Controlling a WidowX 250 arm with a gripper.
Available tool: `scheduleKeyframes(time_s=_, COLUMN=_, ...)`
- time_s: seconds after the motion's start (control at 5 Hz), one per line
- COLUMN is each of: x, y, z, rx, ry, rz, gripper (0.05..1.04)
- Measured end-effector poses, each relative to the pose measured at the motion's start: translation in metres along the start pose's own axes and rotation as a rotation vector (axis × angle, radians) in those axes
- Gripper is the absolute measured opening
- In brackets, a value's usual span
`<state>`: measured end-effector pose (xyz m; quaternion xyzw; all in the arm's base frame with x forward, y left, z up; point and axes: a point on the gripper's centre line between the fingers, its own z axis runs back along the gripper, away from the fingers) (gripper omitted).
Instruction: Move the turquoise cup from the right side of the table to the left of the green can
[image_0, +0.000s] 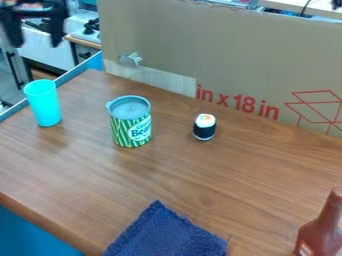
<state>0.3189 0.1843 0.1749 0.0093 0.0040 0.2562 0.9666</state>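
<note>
High in the upper left corner, the black gripper (35, 41) hangs open, its two fingers well apart and nothing between them. Below it, a turquoise cup (43, 103) stands upright near the table's left edge and is the nearest object. To the cup's right is an upright green-striped can (131, 122) with a grey top. A small black-and-white sushi-like piece (204, 127) stands farther right. The dark blue cloth (167, 235) lies at the front, and a reddish-brown bottle (321, 231) stands upright in the lower right corner. The gripper touches none of them.
A tall cardboard panel (230, 57) with red print runs along the back of the wooden table (200, 175). Behind the left edge are a white appliance and a counter. A blue surface (27, 232) shows below the table's front left edge.
</note>
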Motion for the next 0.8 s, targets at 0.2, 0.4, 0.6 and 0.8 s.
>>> scheduleKeyframes(time_s=0.2, x=-0.029, y=-0.047, z=-0.003, rx=0.042, ry=0.020, rz=-0.193, gripper=1.001)
scheduleKeyframes(time_s=0.4, x=-0.063, y=-0.085, z=-0.005, rx=0.089, ry=0.018, rz=-0.398, gripper=1.001)
scheduleKeyframes(time_s=0.6, x=-0.095, y=-0.120, z=-0.010, rx=0.099, ry=0.019, rz=-0.507, gripper=1.001)
scheduleKeyframes(time_s=0.8, x=-0.122, y=-0.162, z=-0.011, rx=0.078, ry=0.040, rz=-0.567, gripper=1.001)
